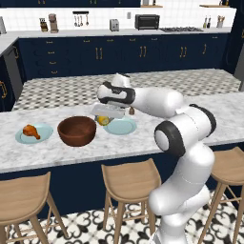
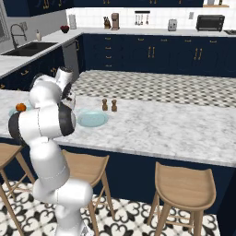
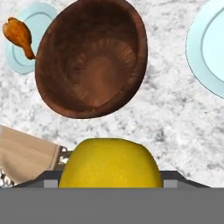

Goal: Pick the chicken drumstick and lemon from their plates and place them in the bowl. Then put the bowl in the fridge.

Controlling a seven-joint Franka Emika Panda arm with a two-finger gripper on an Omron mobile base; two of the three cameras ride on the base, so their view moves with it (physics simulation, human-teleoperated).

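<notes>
My gripper [image 1: 106, 118] grasps the lemon [image 1: 103, 120], lifted off the marble counter [image 1: 143, 138] between the wooden bowl [image 1: 76, 131] and the bare plate [image 1: 121, 126] to its right. The bowl sits empty. The chicken drumstick [image 1: 31, 131] lies on the far-left plate [image 1: 33, 134], just left of the bowl. Two small shakers [image 2: 109, 105] stand beyond the bare plate.

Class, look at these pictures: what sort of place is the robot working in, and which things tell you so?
A home-style kitchen, rendered. Clues: a marble island counter with wooden stools tucked under it, navy cabinets along the back wall, and a toaster oven on the far worktop.
</notes>
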